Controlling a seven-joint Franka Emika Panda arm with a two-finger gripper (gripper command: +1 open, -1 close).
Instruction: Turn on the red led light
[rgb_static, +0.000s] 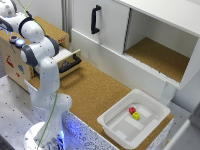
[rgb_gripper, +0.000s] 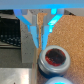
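My gripper (rgb_gripper: 40, 31) hangs over the top of the wooden box (rgb_static: 12, 62), fingers (rgb_gripper: 31, 27) pointing down and shut with hardly any space between them, nothing held. In the wrist view the red button (rgb_gripper: 54, 58) sits just below the fingertips: a round grey-rimmed cap with a glossy red centre, set in the cork-coloured top of the box. The tips are apart from it, not touching. A second, bluish button (rgb_gripper: 59, 80) lies right beside the red one at the frame edge (mostly cut off, so I cannot tell its state). In the exterior view my arm (rgb_static: 42, 65) rises from its base at that view's left and folds over toward the box, where small round buttons show on the box top near the wrist; the gripper itself is partly hidden there by my own links. The drawer (rgb_static: 67, 57) of the wooden box (rgb_static: 95, 90) stands pulled out, black handle forward. Well apart, toward the exterior view's right, a white tray (rgb_static: 117, 125) holds a red block (rgb_static: 132, 110) and a yellow block (rgb_static: 136, 116), touching or nearly so. The cabinet (rgb_static: 150, 30) behind has one compartment open.
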